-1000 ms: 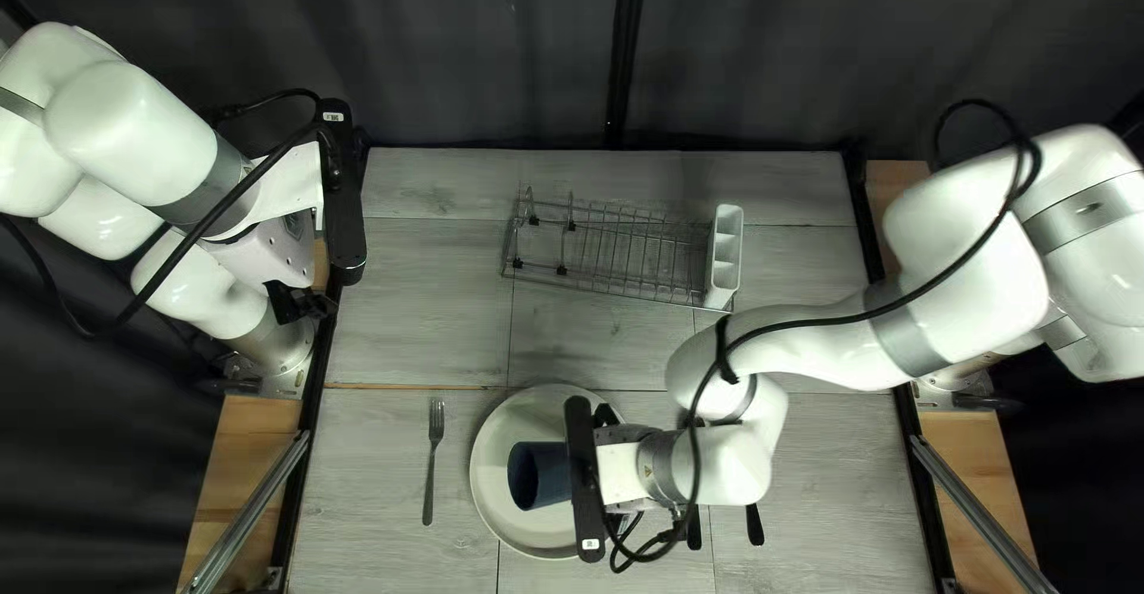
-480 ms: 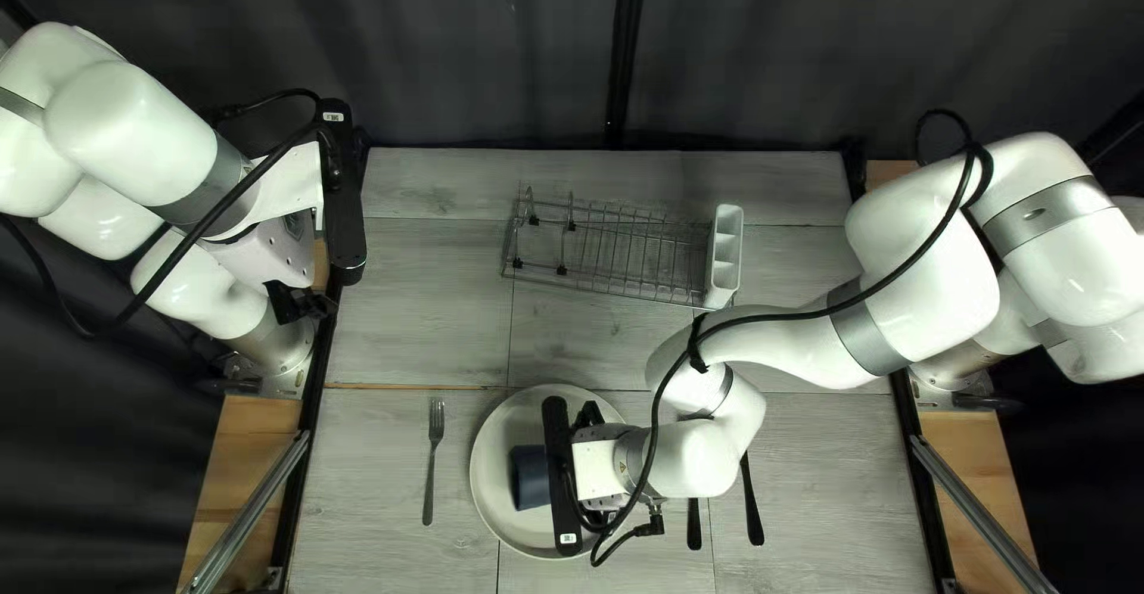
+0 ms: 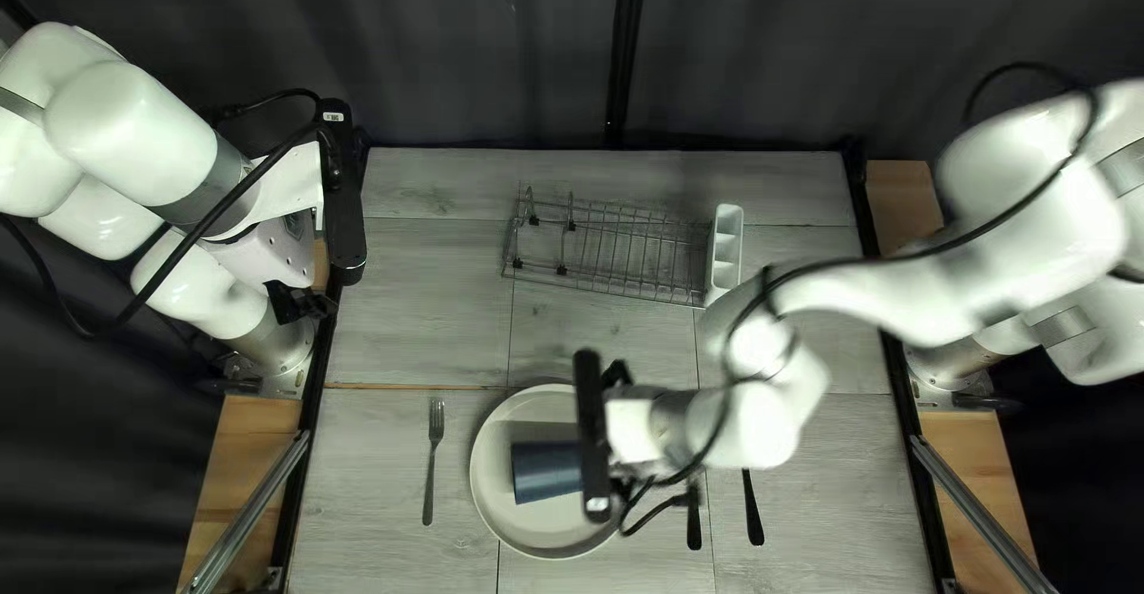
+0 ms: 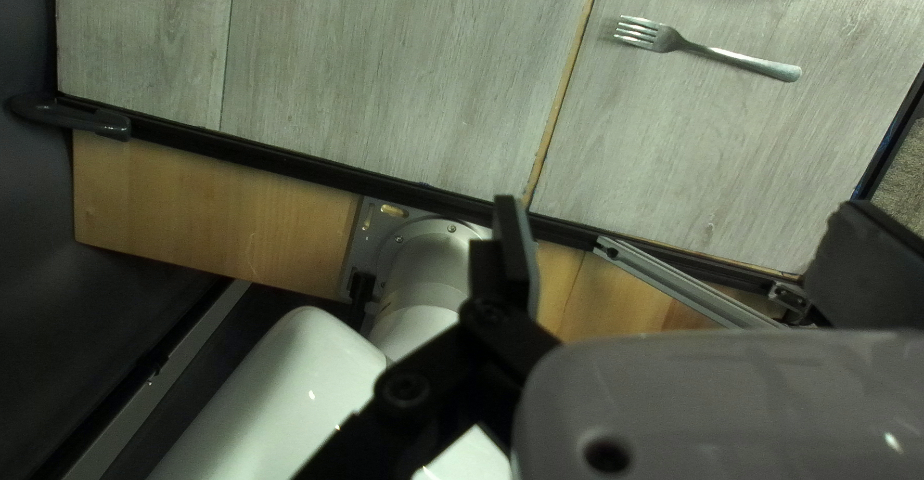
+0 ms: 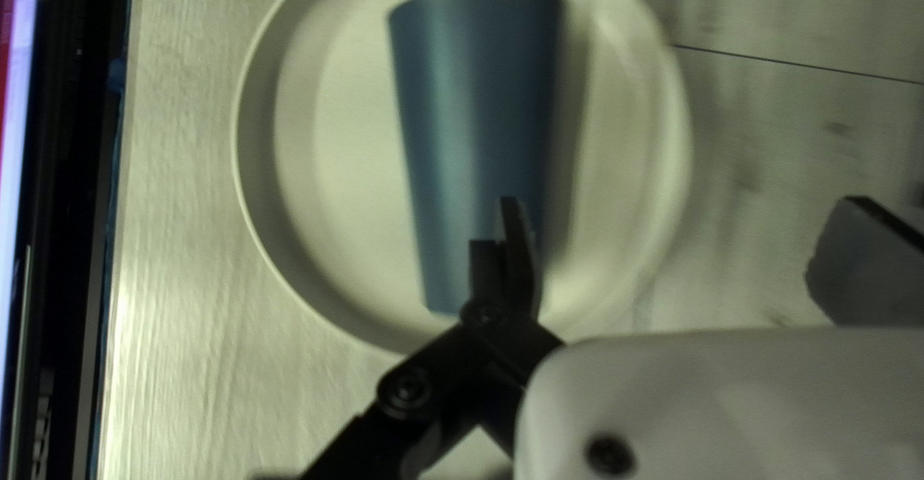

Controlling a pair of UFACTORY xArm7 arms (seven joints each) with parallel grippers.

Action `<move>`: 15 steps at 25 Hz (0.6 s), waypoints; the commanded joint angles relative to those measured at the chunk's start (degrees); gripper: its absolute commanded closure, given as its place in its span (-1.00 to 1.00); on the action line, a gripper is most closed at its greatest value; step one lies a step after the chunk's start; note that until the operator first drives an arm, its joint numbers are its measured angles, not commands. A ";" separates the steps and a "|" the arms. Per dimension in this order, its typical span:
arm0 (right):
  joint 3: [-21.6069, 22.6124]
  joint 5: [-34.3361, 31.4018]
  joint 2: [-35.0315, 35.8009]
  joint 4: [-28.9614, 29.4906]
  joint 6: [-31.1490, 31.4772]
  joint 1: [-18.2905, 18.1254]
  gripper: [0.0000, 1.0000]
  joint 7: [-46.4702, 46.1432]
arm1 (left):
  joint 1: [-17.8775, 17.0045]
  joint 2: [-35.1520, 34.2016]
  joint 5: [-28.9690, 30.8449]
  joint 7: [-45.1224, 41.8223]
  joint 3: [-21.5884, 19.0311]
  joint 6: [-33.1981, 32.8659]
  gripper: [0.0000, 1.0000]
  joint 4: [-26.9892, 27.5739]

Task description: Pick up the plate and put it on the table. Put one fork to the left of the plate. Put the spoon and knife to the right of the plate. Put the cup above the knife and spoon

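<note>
The grey wood-grain worktop [image 3: 405,308] has seams between its boards and dark borders along its left and right edges, with strips of bare wood [image 3: 232,463] outside them. A dark curtain [image 3: 477,46] hangs beyond the far edge. Toward that edge stands a wire rack [image 3: 614,254], a white compartmented holder [image 3: 725,254] at its right end.

In the nearer half, left of the middle, the pale plate [image 3: 491,475] carries the dark blue cup [image 3: 546,471], lying on its side, mouth toward the left edge. The fork [image 3: 431,463] lies left of the plate, tines toward the far edge. Right of it are two dark handles [image 3: 753,511], their other ends hidden under the arm.

The right gripper [image 3: 617,375] is over the cup, its fingers apart. The left gripper [image 3: 296,303], by the left edge, also has its fingers apart.
</note>
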 commanded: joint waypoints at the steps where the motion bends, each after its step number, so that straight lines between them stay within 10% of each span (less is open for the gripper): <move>1: -6.44 11.27 -18.43 -6.23 13.86 2.75 -1.00 -15.96 | 0.14 1.28 -0.45 -1.37 -0.76 -1.19 -1.00 0.55; 7: -10.66 16.00 -30.92 -6.12 29.42 1.84 -1.00 -25.24 | -0.94 13.53 1.25 -3.19 -1.04 -18.99 -1.00 -2.68; 13: -10.58 15.92 -31.28 -6.35 29.60 1.70 -1.00 -25.03 | -0.86 13.27 0.49 -3.60 -0.60 -19.25 -1.00 -3.06; 15: -10.58 15.92 -31.28 -6.35 29.60 1.70 -1.00 -25.03 | -1.78 20.22 2.84 -6.20 -3.04 -30.85 -1.00 -6.44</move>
